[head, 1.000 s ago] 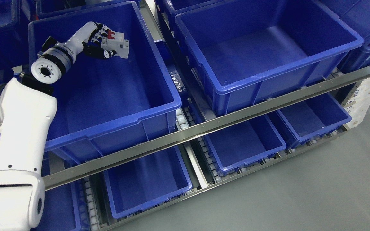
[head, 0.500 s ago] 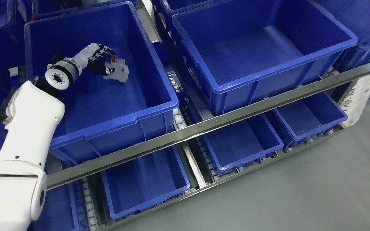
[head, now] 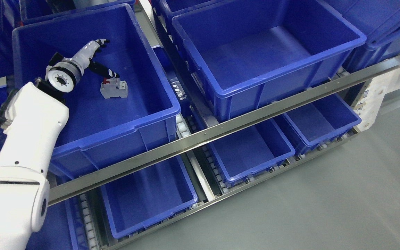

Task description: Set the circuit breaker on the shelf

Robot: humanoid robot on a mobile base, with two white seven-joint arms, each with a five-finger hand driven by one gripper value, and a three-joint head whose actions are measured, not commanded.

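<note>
Grey-and-red circuit breaker (head: 114, 89) lies on the floor of the big blue plastic bin (head: 141, 57) on the upper shelf level, free of the left hand (head: 94, 59).

White left arm comes in from seven o'clock and reaches over the bin's near wall; its white-and-black hand hangs above the bin floor at about ten o'clock from the breaker, close by but clear of it. Fingers (head: 100, 42) are spread and straightened, gripping nothing, one dark digit pointing down toward the breaker's red top. At three o'clock from this bin sits a second large blue plastic bin (head: 325, 57), side by side with it. A long steel shelf rail (head: 221, 128) runs diagonally beneath both, and smaller blue bins (head: 151, 194) sit on the lower level below it.
</note>
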